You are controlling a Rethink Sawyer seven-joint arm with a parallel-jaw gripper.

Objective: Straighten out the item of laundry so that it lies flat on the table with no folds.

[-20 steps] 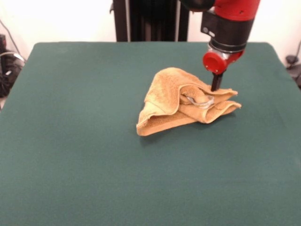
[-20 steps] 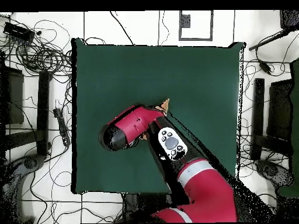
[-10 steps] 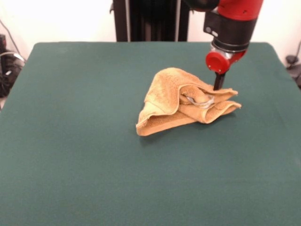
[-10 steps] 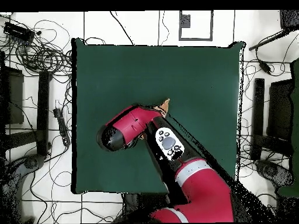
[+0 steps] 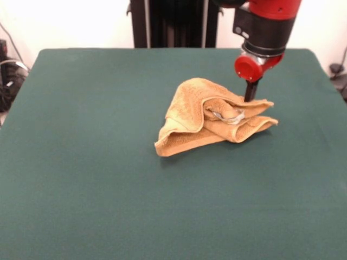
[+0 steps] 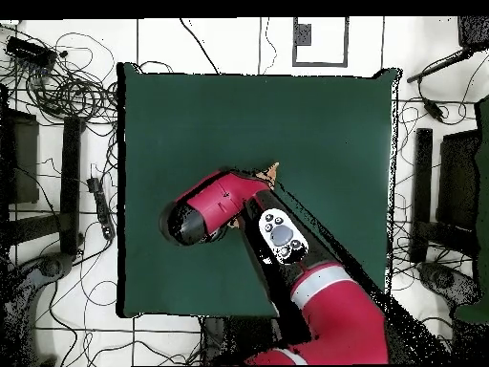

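The item of laundry [image 5: 201, 116] is a golden-orange towel, crumpled into a folded heap right of the middle of the green table [image 5: 81, 162]. A pale grey tag [image 5: 232, 117] shows in a fold on its right side. My gripper [image 5: 250, 95] hangs at the towel's far right edge, and its dark tip dips behind the raised top fold. Whether it grips the cloth is hidden. In the overhead view the arm [image 6: 224, 205] covers the towel except for a small orange tip [image 6: 271, 173] near the middle of the table [image 6: 315, 124].
Cables and stands [image 6: 57, 96] lie on the floor around the table. A dark post [image 5: 173, 21] stands beyond the table's far edge. Green cloth surrounds the towel on all sides.
The arm's head shifted a little, rising. The towel's heap settled only slightly, its left front corner creeping outward.
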